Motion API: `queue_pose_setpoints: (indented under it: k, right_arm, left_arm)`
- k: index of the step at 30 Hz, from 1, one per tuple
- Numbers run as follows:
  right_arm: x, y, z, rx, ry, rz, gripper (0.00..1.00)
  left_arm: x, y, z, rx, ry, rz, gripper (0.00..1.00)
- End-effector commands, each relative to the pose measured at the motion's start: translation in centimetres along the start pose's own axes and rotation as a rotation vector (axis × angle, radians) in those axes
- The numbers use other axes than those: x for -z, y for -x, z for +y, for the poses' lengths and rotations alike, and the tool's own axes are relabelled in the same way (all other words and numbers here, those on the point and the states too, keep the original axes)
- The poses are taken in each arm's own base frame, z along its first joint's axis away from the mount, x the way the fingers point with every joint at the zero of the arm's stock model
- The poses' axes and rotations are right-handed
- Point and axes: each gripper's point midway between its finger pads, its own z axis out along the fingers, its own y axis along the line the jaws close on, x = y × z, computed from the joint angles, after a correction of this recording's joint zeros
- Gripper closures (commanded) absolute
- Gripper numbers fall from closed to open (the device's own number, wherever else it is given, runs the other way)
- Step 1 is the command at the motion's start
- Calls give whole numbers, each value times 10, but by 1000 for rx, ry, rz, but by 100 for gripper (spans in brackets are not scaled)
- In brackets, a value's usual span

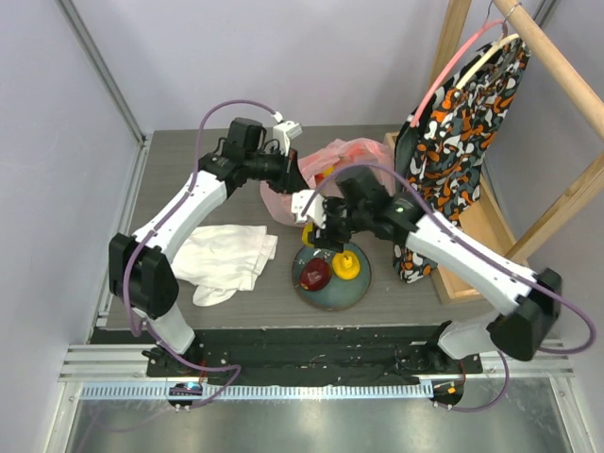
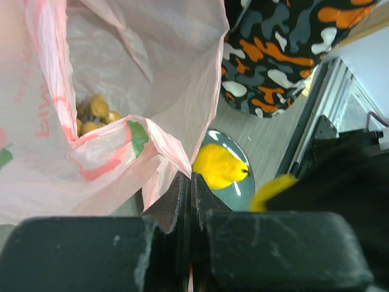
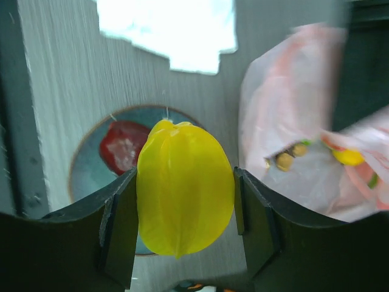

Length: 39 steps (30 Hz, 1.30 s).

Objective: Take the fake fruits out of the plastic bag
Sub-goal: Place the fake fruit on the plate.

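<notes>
Two glossy plastic fruits lie on the round blue-grey plate (image 1: 332, 300): a dark red apple (image 1: 314, 274) and a rounded yellow piece (image 1: 346, 266), side by side. Your right gripper (image 3: 185, 210) is clamped on a third, a smooth yellow fruit (image 3: 182, 176), egg-shaped with faint lengthwise ridges. Its dark fingers (image 3: 120, 225) press the two flanks, and the fruit bulges out above and below them. That gripper hangs over the plate's far-left rim, with the apple showing past the fruit.

Your left gripper (image 2: 189, 182) has its fingers pressed together on a fold of the plastic bag (image 2: 121, 73), pinching the rim. The bag is thin, crinkly, translucent pink film with red and green print. Ahead of that gripper the bag gapes open, and a bunch of small, knobbly, brownish-yellow grapes (image 2: 94, 112) sits deep inside it. The bag lies just beyond your right gripper, its mouth turned toward the plate.

You have a crumpled white cloth (image 1: 226, 260) on the grey wood-grain counter (image 1: 170, 170), under the left arm and to the left of the right gripper. A patterned fabric (image 1: 462, 123), blotched orange, black and white, hangs to the right of both grippers.
</notes>
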Motion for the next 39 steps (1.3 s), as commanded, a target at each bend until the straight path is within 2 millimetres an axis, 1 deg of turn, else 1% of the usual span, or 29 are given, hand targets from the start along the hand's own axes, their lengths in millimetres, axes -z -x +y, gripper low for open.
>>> queue_pose_setpoints:
  k: [1, 2, 3, 4, 5, 7, 8, 10, 11, 13, 18, 21, 25, 26, 27, 29, 30, 31, 34, 35, 37, 38, 39]
  right_arm:
    - [-48, -37, 0, 209, 85, 124, 71]
    - [-53, -39, -3, 243, 86, 134, 72]
    - [-57, -42, -7, 274, 82, 147, 72]
    - [-66, -49, -13, 328, 88, 171, 72]
    - [-70, -51, -15, 344, 91, 178, 72]
    - [-79, -55, -22, 355, 93, 188, 72]
    - [-89, -65, -24, 340, 108, 214, 72]
    - [-95, -68, -28, 332, 107, 224, 72]
    - [-99, -75, -31, 322, 115, 236, 73]
    - [-102, -79, -32, 314, 123, 242, 73]
    - [-111, -108, -31, 262, 153, 293, 70]
    - [-115, -117, -31, 216, 159, 311, 68]
    - [-115, -114, -26, 181, 191, 304, 64]
    - [-115, -110, -26, 179, 200, 298, 62]
    - [-115, -116, -20, 157, 231, 319, 55]
    - [-114, -116, -20, 131, 232, 334, 45]
    - [-113, -117, -22, 116, 218, 346, 36]
    - [-112, -116, -25, 109, 207, 344, 34]
    - [-104, -101, -43, 69, 150, 323, 29]
    - [-97, -91, -49, 69, 144, 316, 28]
    - [-88, -84, -51, 78, 154, 315, 26]
    - [-80, -79, -50, 73, 165, 315, 25]
    - [-78, -77, -48, 67, 177, 313, 25]
  left_arm:
    - [5, 28, -2, -79, 33, -55, 100]
    - [5, 29, 7, -73, 84, -59, 100]
    - [6, 31, 11, -69, 105, -63, 100]
    - [7, 33, 14, -68, 118, -68, 100]
    - [8, 34, 18, -66, 134, -73, 100]
    - [8, 35, 18, -63, 133, -78, 100]
    - [9, 36, 16, -66, 119, -79, 100]
    - [8, 35, 14, -63, 109, -75, 100]
    - [7, 35, 14, -59, 107, -74, 100]
    - [7, 33, 14, -58, 103, -70, 100]
    - [5, 29, 15, -51, 97, -58, 100]
    - [4, 27, 16, -48, 94, -54, 100]
    - [1, 26, 15, -42, 84, -50, 100]
    - [0, 27, 17, -39, 82, -49, 100]
    - [-1, 28, 17, -37, 82, -50, 100]
    - [-4, 28, 18, -34, 74, -48, 100]
    - [-5, 29, 18, -31, 71, -47, 100]
    - [-6, 30, 17, -32, 66, -50, 100]
    - [-10, 31, 18, -20, 57, -51, 100]
    - [-11, 30, 18, -11, 49, -49, 100]
    - [-14, 29, 18, 0, 40, -49, 100]
    - [-15, 29, 19, 1, 38, -49, 100]
    - [-15, 30, 18, 2, 36, -50, 100]
